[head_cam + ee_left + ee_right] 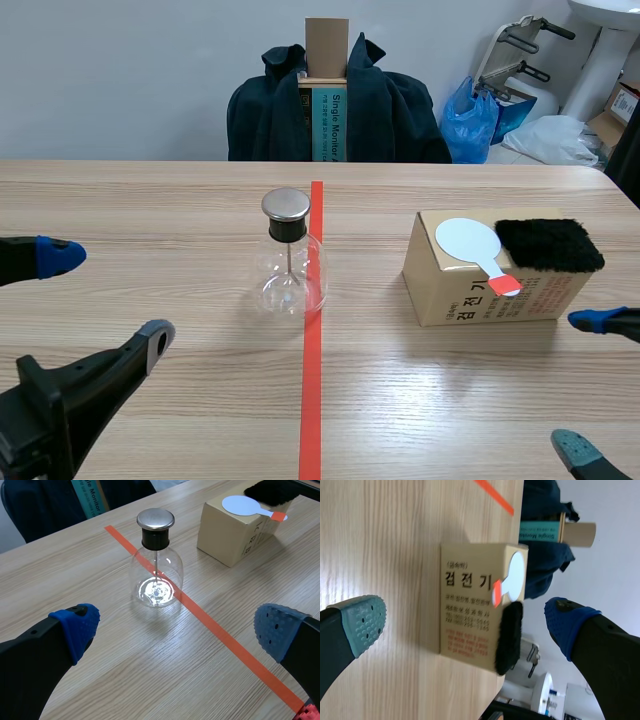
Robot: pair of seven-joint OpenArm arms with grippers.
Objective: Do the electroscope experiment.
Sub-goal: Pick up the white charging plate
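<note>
Glass electroscope point(288, 262), foil indistinct; left claw point(175, 629) spread, empty; right claw point(466, 620) spread, empty, arm cropped

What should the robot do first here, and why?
Probably lower the right gripper onto the black fur pad lying beside the white paddle on the box: it is open and empty, and the electroscope needs a charged thing brought near.

The wooden desk point(150, 210) bore a glass flask point(290, 275) at its orange-red tape line point(312, 400). A cardboard box point(470, 295) stood well apart.
</note>
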